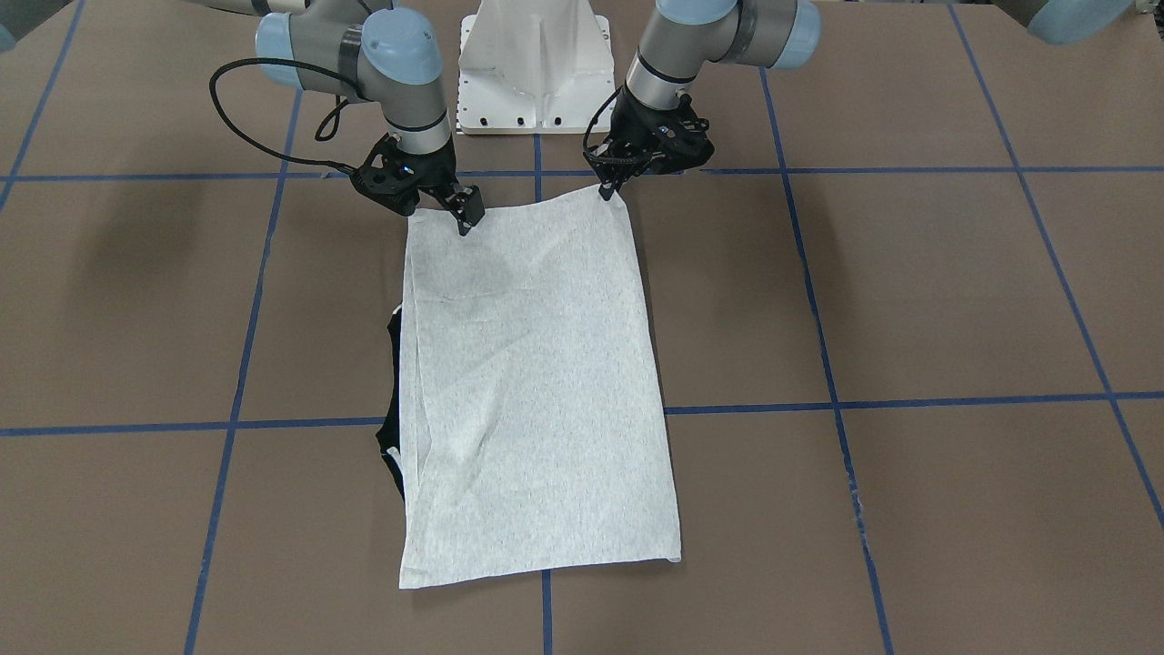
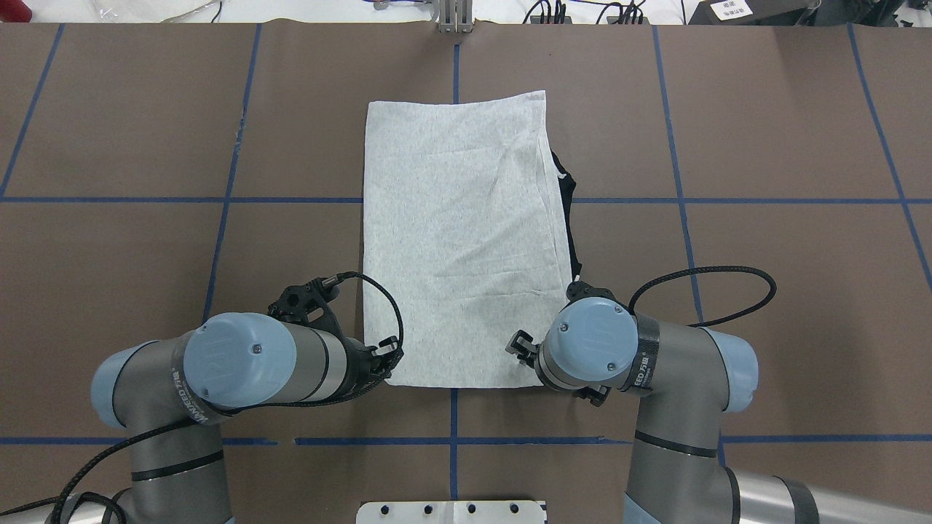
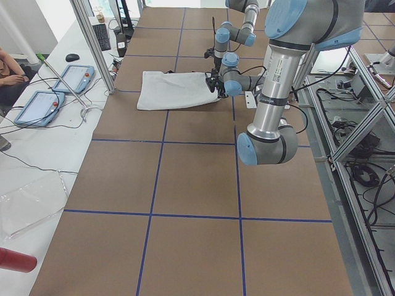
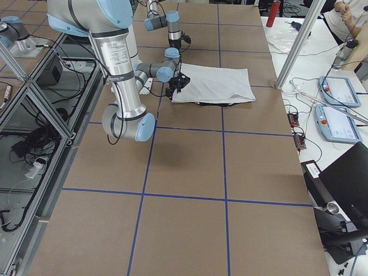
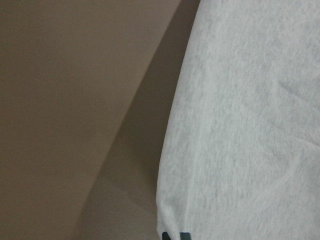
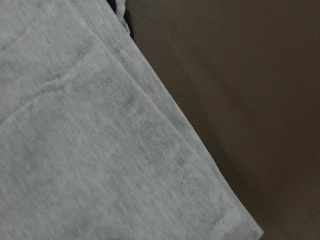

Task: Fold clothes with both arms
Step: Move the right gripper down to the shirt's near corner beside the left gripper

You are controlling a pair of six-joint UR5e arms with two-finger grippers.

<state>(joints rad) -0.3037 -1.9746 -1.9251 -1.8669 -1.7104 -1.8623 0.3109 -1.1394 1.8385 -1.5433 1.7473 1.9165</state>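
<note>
The heather-grey T-shirt [image 1: 536,391] lay folded into a long rectangle mid-frame on the brown tabletop [image 1: 909,291], its black collar [image 1: 391,428] peeking out at the left edge. The knit looked soft, light and limp, and was probably best pinched at the corners. The left hand [image 1: 607,189] and right hand [image 1: 465,218] met its upper corners; the left was clenched on the cloth, the right was open.

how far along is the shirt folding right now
Done: the T-shirt lies as a narrow rectangle with its sides folded in, and only the black collar peeks out on the robot's right. In hand: the left gripper and right gripper sit at the two corners nearest the robot. The left grips the cloth; the right is open. Left, probably: folding that end over toward the far edge.
</note>
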